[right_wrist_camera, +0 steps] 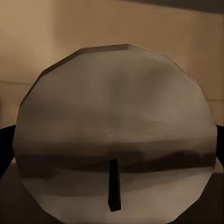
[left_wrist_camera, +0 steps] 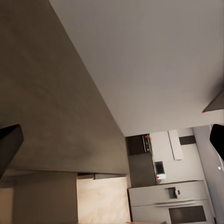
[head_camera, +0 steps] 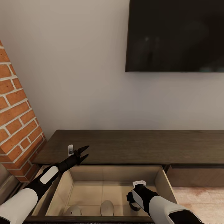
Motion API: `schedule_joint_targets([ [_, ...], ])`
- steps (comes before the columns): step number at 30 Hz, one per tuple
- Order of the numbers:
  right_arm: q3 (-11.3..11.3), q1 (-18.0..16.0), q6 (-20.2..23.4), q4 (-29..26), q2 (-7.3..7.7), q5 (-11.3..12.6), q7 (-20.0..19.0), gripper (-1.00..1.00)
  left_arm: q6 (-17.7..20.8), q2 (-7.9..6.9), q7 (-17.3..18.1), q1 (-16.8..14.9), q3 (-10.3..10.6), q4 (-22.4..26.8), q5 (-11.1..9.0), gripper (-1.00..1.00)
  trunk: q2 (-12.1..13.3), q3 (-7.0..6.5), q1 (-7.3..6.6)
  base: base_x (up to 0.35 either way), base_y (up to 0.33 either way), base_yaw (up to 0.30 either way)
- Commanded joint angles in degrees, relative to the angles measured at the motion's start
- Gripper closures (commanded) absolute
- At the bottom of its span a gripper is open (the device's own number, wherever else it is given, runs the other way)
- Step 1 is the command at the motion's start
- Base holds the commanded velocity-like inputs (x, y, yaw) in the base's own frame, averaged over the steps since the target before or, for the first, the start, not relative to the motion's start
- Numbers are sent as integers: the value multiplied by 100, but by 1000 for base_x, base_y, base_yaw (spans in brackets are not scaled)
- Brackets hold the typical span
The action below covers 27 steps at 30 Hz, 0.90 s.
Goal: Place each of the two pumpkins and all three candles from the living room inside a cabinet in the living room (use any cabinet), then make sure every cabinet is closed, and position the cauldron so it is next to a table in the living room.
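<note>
The long, low, dark brown wood-grain cabinet (head_camera: 130, 146) stands against the pale wall, and its drawer (head_camera: 160, 179) is pulled out toward the robot, showing a pale beige inside. Two small stubby grey-olive candles stand on the drawer floor near its front edge: one (head_camera: 107, 207) about midway across, the other (head_camera: 74, 210) toward the brick-column side, partly cut by the front edge.

The right pincer (head_camera: 134, 203) hangs inside the drawer, on the far side of the middle candle from the brick column. In the right wrist view a third candle (right_wrist_camera: 116, 135) sits close before the camera, its round top and short dark wick plain, with dark fingers (right_wrist_camera: 5, 144) at either flank; whether they press on it or merely flank it I cannot tell.

The left pincer (head_camera: 83, 154) hovers above the cabinet's top near the drawer's back corner, its two black fingers spread apart with nothing between them.

A red brick column (head_camera: 17, 124) rises beside the cabinet's end, and a black flat screen (head_camera: 175, 35) is mounted on the wall above the cabinet. The left wrist view catches a pale kitchen refrigerator (left_wrist_camera: 170, 200) well away from the cabinet.
</note>
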<state>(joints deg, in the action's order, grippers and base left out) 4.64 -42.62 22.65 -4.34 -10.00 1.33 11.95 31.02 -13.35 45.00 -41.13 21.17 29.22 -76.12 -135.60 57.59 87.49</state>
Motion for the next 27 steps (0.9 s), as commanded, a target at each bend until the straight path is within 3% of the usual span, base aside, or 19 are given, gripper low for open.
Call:
schedule_joint_targets([
  [1, 5, -1, -7, -2, 0, -1, 0, 100, 1, 1, 0, 0, 0, 2, -2, -100, -42, 18, 22, 0, 0, 0],
  [14, 22, -315, 150, -1, 22, -27, -9, 100, 1, 34, 12, 96, -16, 13, -17, -100, -121, 70, 66, 0, 0, 0],
  [23, 11, -334, 179, -1, 23, 15, -9, 100, 1, 34, 14, 101, -25, 13, -17, -100, -121, 150, 66, 0, 0, 0],
  [27, -5, -335, 556, -14, 24, 6, -11, 100, 1, 34, 17, 103, -25, 13, -16, -100, -121, 187, 66, 0, 0, 0],
])
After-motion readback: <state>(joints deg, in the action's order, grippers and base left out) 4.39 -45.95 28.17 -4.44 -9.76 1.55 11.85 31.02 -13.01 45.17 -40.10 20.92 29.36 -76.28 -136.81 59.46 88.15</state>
